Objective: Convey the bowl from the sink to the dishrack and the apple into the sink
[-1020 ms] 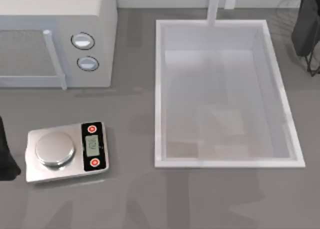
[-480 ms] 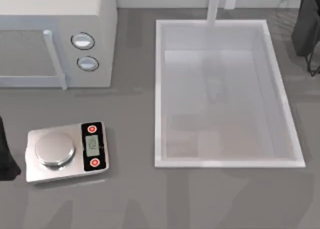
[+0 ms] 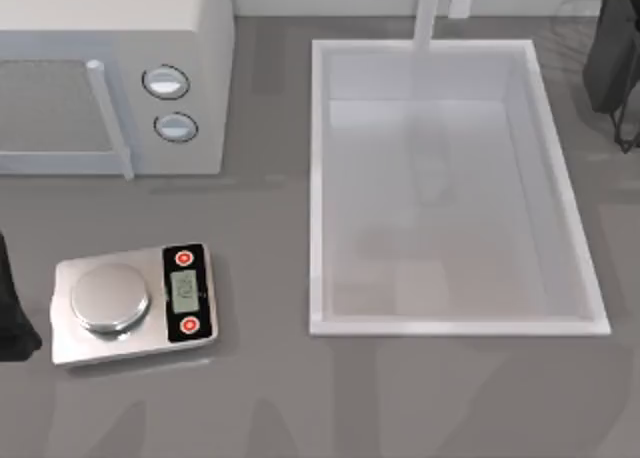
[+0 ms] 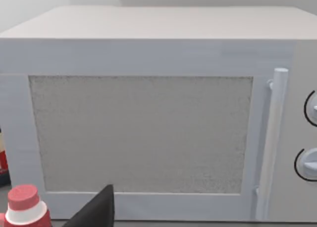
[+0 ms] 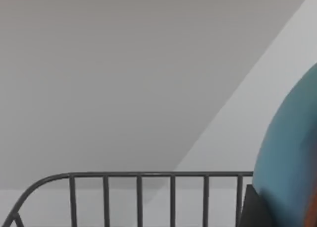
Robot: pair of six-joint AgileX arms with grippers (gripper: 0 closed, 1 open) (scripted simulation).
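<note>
Teal bowl point(image 5: 292, 152) beside dishrack point(image 5: 138, 192) wires at right claw, grip unclear

A kitchen counter: white microwave point(image 3: 115, 73), sink point(image 3: 455, 323) with faucet point(image 3: 428, 13), weighing scale point(image 3: 130, 303) (all rendered).

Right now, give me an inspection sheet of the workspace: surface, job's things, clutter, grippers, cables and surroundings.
Surface: grey table, bare at the front.
Job's things: white sink holds no bowl or apple; bowl seen close up in the right wrist view, beside the dishrack wires; apple: nothing seen.
Clutter: microwave at far left; weighing scale in front of it; red-capped bottle in the left wrist view.
Grippers: left arm at the table's left edge; right arm at the far right corner.
Cables: nothing seen.
Surroundings: plain wall.
</note>
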